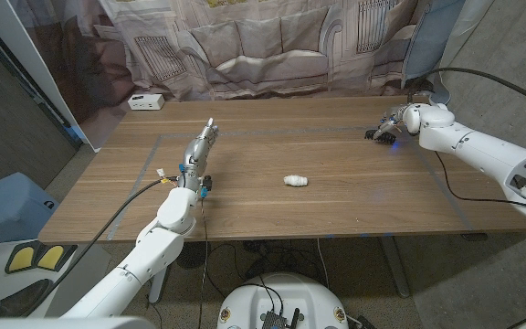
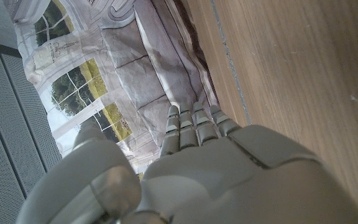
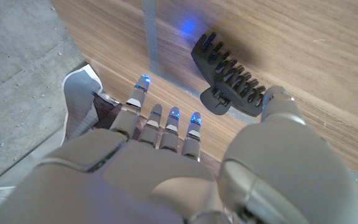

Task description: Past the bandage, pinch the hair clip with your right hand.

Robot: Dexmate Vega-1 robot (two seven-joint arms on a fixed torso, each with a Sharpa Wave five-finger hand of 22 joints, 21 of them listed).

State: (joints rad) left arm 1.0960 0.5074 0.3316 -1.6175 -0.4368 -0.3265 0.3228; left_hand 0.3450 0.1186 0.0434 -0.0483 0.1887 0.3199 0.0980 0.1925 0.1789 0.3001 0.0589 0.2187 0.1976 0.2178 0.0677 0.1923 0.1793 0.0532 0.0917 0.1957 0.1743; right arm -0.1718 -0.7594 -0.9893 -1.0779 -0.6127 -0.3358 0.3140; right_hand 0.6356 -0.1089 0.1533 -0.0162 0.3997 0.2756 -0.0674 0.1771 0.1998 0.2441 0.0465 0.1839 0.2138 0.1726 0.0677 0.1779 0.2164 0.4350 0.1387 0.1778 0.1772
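Right hand [image 3: 185, 168]: fingers apart, holding nothing, thumb just beside black hair clip [image 3: 227, 85].
Left hand [image 1: 199, 153]: fingers straight, holding nothing.
Bandage [image 1: 295, 181]: mid-counter [image 1: 336, 219].

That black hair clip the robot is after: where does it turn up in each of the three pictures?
Head view: the hair clip lies far right on the table, just before the right hand.
Right wrist view: it lies mid-frame beside the thumb, teeth showing.
Left wrist view: not in it.
Shared landmark: the grey tape line on the wood beside the clip.

In the head view the hair clip [image 1: 379, 136] was tiny, half hidden behind the right hand [image 1: 393, 123]; whether the fingers touched it was unclear.
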